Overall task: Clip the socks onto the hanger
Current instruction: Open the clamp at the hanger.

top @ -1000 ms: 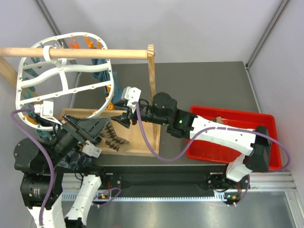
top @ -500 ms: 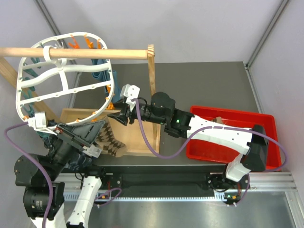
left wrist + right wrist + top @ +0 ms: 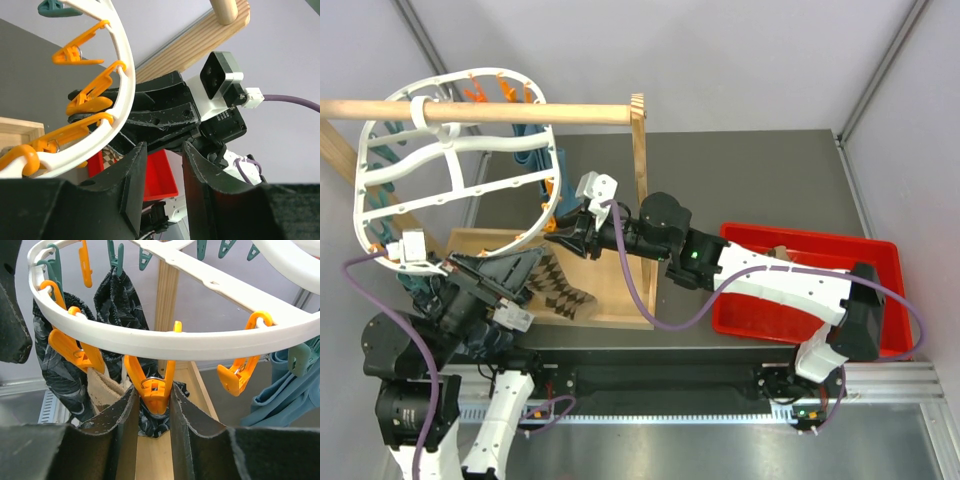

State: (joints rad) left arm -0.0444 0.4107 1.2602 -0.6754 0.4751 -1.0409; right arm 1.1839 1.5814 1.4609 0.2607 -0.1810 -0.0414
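Hanger (image 3: 450, 165): white oval frame w/ crossbars, hung on wooden rod (image 3: 480, 112); orange + teal pegs on rim.
Sock (image 3: 558, 287): argyle, brown/beige/dark, held under rim.
My left pincer (image 3: 520, 272): grasping sock.
My right pincer (image 3: 148, 405): clenched on orange peg (image 3: 152, 385).

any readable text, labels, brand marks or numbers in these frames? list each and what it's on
None readable. No print shows on the hanger, its orange pegs, the sock, the red bin or the wooden stand. The arms' housings show no legible marking; only a green light on the right arm.
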